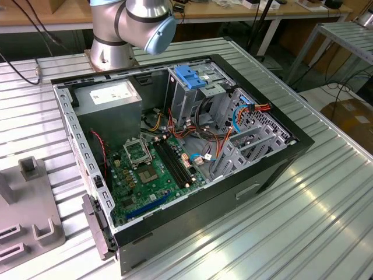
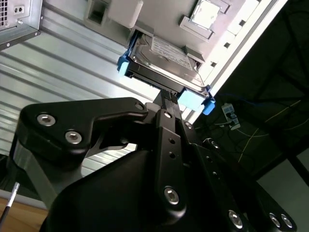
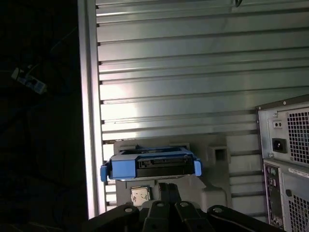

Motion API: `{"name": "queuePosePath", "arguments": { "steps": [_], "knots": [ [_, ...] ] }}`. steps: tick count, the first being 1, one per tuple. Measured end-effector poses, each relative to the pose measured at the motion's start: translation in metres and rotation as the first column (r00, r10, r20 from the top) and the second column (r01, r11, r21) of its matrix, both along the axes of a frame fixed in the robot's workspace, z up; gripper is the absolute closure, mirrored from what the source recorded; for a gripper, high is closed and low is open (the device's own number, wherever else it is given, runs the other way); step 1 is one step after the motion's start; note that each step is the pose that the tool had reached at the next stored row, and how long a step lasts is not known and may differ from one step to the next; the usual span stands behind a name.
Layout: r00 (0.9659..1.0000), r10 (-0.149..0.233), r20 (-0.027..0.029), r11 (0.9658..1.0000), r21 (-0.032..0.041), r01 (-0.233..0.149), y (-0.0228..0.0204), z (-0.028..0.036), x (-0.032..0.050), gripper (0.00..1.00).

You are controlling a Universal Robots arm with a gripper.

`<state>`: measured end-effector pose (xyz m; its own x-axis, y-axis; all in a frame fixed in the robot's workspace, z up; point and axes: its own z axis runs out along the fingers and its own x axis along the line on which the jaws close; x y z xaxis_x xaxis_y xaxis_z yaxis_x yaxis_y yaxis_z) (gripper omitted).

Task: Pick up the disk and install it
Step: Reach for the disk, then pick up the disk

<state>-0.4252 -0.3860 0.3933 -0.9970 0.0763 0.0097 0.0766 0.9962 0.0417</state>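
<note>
The disk (image 2: 166,60) is standing upright in a pale grey holder plate (image 2: 159,14), which is standing on the ribbed aluminium table (image 2: 72,58) close to the table's edge. In both wrist views its dark metal body is showing with the bright blue carrier frame at its two ends. In the first wrist view the disk (image 3: 149,166) is turning its thin edge toward the camera. The rear of the computer case (image 3: 285,164) is standing beside the holder plate (image 3: 217,159), apart from it.

The gripper (image 2: 166,96) is reaching toward the near edge of the disk, between the two blue corners. In the first wrist view the gripper (image 3: 169,186) is sitting just next to that same edge. The gripper is pressed together and is not pinching the disk, and I cannot tell if it is touching it.

In the exterior view the computer case (image 1: 274,169) is lying open on the table (image 1: 326,221), with the green motherboard (image 1: 148,169) and the grey power supply (image 1: 111,96) inside. A blue plastic bracket (image 1: 189,76) is resting on top of the silver drive cage (image 1: 180,102). The base of the robot arm (image 1: 131,23) is standing behind the case.
</note>
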Motion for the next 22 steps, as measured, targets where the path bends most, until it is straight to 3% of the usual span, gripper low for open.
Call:
{"name": "queuePosePath", "arguments": {
  "steps": [7,22],
  "knots": [
    [1.0000,0.000,-0.0001,1.0000,-0.0001,0.000,0.0003,0.0000,-0.0309,0.90],
    [1.0000,0.000,-0.0001,1.0000,0.0000,0.000,0.0007,0.0000,-0.0325,0.90]
  ]
}}
